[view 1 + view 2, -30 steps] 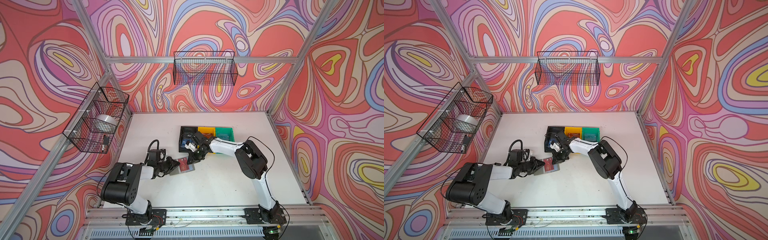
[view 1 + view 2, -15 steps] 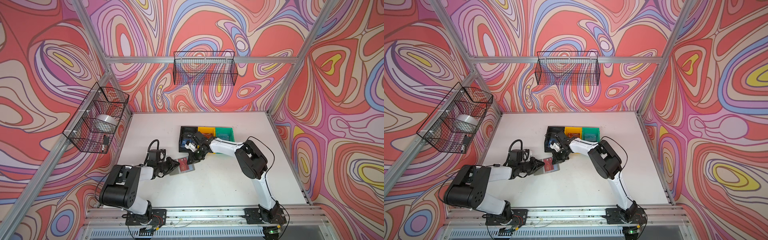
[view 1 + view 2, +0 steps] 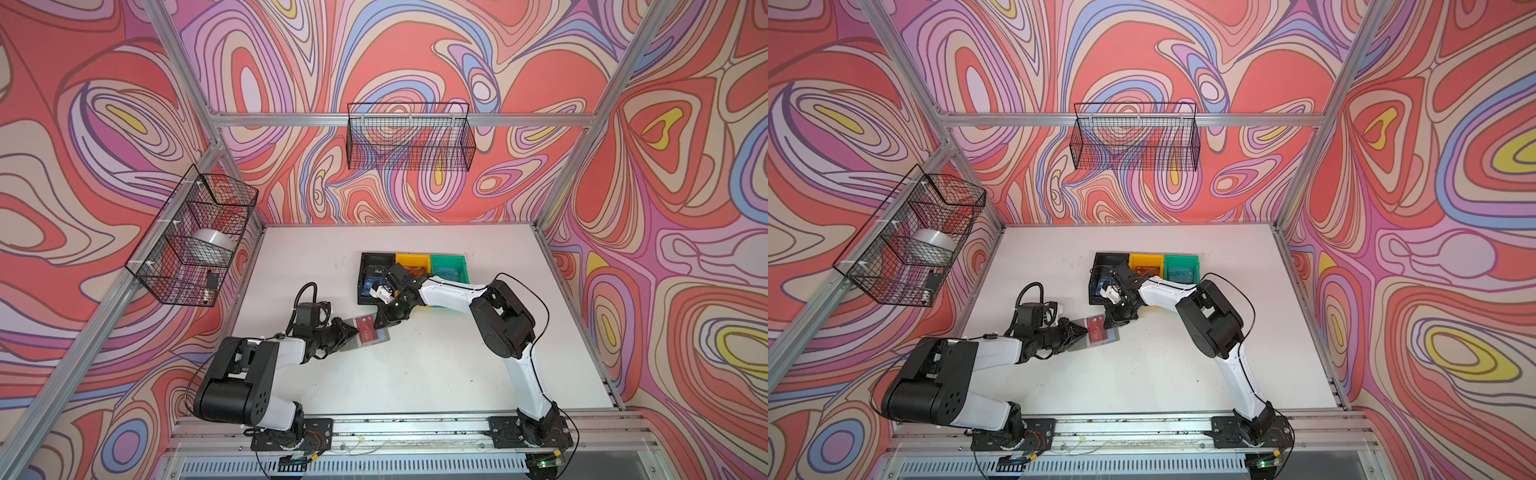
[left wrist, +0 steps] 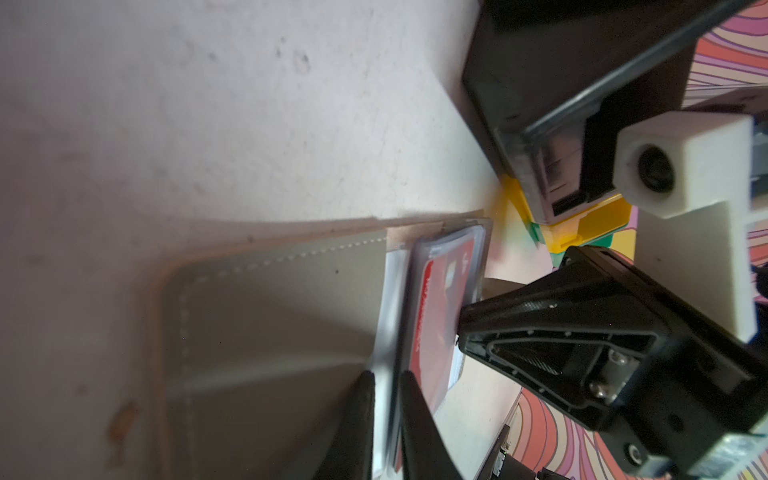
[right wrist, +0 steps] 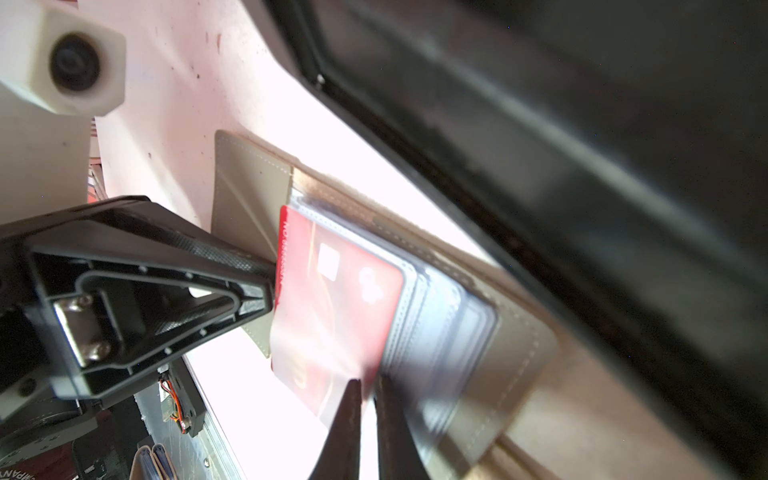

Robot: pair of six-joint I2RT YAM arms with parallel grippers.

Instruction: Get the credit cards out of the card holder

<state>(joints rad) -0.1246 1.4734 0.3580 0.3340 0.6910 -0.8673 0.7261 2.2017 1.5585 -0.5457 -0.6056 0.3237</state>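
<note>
While lying open, card holder (image 4: 274, 299) shows red card (image 5: 336, 303) sleeved.

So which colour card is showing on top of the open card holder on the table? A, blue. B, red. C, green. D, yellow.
B: the right wrist view shows a red card in the topmost clear sleeve of the open grey-green card holder.

Matt stitched card holder (image 4: 270, 299), glossy clear plastic sleeves (image 5: 440, 307), glossy red card (image 5: 332, 299), scuffed matt tabletop (image 4: 208, 104)
</note>
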